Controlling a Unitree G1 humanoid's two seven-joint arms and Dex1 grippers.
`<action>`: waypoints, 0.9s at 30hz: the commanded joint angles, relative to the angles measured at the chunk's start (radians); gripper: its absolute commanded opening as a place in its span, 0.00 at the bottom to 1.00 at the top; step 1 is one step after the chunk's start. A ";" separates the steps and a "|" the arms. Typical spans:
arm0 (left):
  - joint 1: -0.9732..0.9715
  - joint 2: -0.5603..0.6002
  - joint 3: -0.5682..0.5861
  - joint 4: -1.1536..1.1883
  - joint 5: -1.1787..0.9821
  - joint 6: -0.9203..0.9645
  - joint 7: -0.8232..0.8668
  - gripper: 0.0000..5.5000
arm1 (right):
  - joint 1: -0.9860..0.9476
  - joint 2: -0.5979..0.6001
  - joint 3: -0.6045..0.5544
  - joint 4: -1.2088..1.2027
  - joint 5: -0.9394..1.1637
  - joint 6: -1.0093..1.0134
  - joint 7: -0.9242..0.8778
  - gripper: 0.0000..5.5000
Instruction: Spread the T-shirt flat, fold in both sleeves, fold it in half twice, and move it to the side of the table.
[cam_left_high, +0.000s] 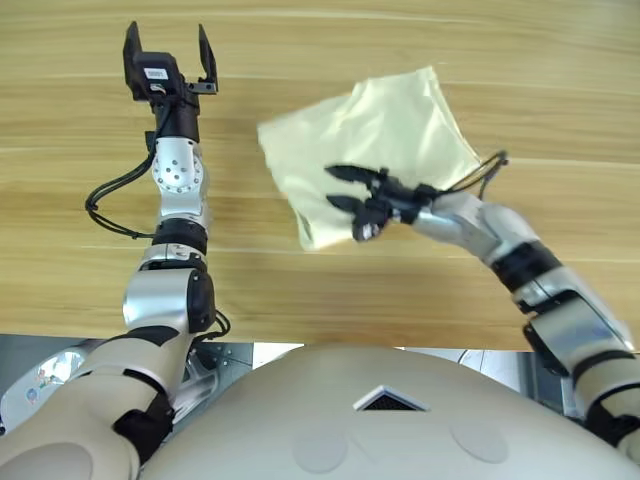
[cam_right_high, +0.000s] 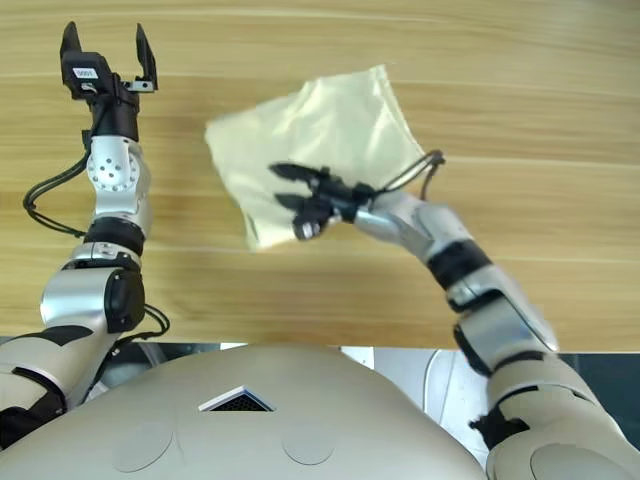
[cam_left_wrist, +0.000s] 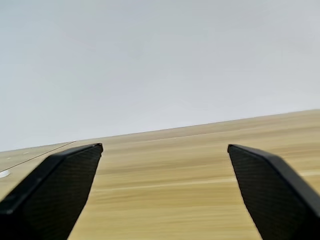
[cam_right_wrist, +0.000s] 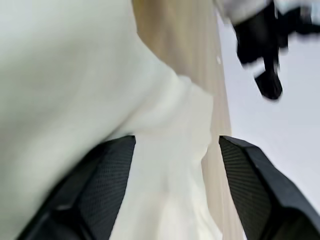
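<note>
Light wooden worktop (cam_left_high: 520, 60), grain running side to side. Pale yellow T-shirt (cam_left_high: 390, 130) lies as a compact, roughly square packet, back from the near edge and a little right of the middle. Judgement: spreading, sleeve folds and both half folds look complete; only the move to the side is left. Right gripper (cam_left_high: 332, 187) hovers over the packet, fingers part open, gripping nothing. Left gripper (cam_left_high: 168, 32) is wide open and also empty, above bare wood well apart from the shirt.
</note>
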 joint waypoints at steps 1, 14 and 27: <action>-0.035 -0.010 -0.020 0.018 0.022 0.020 -0.022 0.84 | 0.246 -0.253 -0.096 -0.228 0.053 0.001 0.105 0.56; 0.033 0.041 -0.157 -0.058 0.133 -0.036 -0.179 0.84 | 0.567 -0.166 -0.637 -0.383 0.785 0.017 -0.100 0.56; 0.318 0.250 -0.416 -0.521 0.480 0.067 -0.380 0.84 | 0.260 0.140 -0.661 0.179 0.538 0.290 -0.269 0.56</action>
